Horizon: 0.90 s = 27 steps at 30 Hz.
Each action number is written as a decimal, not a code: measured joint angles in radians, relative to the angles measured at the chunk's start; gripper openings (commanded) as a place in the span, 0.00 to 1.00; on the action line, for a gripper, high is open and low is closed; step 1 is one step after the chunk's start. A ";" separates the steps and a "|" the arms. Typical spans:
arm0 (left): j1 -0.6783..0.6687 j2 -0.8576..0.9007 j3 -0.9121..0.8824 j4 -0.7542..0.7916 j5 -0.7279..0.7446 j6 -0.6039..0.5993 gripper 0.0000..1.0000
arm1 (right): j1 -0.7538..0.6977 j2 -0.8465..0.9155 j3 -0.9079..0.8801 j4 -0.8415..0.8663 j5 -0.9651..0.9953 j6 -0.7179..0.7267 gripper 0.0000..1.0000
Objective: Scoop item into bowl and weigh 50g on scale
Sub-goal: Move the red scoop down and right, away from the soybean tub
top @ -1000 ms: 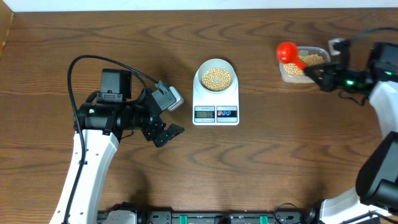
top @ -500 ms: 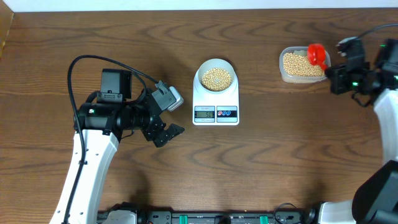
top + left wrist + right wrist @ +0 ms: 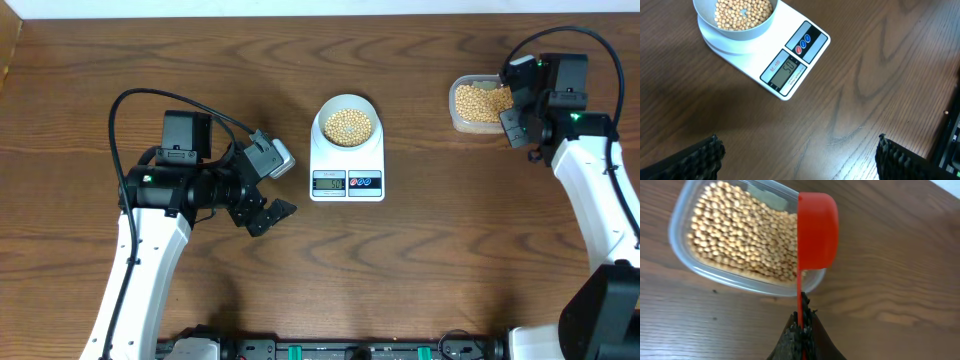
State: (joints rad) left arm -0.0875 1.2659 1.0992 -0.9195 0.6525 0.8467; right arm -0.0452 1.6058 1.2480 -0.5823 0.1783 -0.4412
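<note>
Right hand, overhead: the right hand point(image 3: 518, 112) hangs at the near end of the clear tub point(image 3: 462, 122) in the far right corner of the worktop point(image 3: 450, 260); its grip cannot be read from this height.
Left hand, overhead: the left hand point(image 3: 268, 214) hovers fairly high over bare wood, well left of the scale point(image 3: 347, 168), carrying nothing.
Task items, overhead: the bowl point(image 3: 347, 101) sits squarely on the scale at mid-worktop, with a shallow layer of beans point(image 3: 347, 126) inside.
Left wrist view: the fingers are spread wide at the bottom corners and nothing lies between them. The display point(image 3: 787, 70) appears to show a figure around fifty.
Right wrist view: the fingers are closed on the thin handle of the red scoop point(image 3: 817, 230). Its cup is turned on edge over the tub's right end, above more of the same beans.
Step in hand: the target weight looks reached, so this is likely the scoop going back. It should be kept over the tub so that stray grains drop inside. It should be lowered gently without pushing the tub, and kept away from the scale so the reading holds.
Hard to make out: the inside of the scoop's cup faces away, so whether it is empty cannot be told. The display's last digit is too small to confirm, and the scoop is lost against the arm in the overhead view.
</note>
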 measured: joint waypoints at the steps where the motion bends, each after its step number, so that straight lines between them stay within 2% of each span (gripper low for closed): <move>1: 0.000 0.000 0.000 0.000 0.000 0.000 0.99 | 0.000 -0.004 0.000 0.000 0.005 0.004 0.01; 4: 0.000 0.000 0.000 0.000 0.000 0.000 0.99 | -0.001 -0.046 0.000 0.000 -0.020 0.026 0.01; 10: 0.000 0.000 0.000 0.000 0.000 0.000 0.99 | -0.034 -0.254 0.000 -0.030 -0.225 0.100 0.01; 13: 0.000 0.000 0.000 -0.001 0.000 0.000 0.99 | -0.102 -0.370 0.001 -0.118 -0.322 0.124 0.01; 22: 0.000 0.000 0.000 0.000 0.000 0.000 0.98 | -0.306 -0.539 -0.001 -0.455 -0.598 0.158 0.01; 27: 0.000 0.000 0.000 0.000 0.000 0.000 0.99 | -0.325 -0.554 -0.100 -0.488 -0.766 0.192 0.01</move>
State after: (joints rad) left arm -0.0875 1.2659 1.0992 -0.9192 0.6521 0.8467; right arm -0.3702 1.0515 1.1477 -1.0698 -0.5873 -0.2497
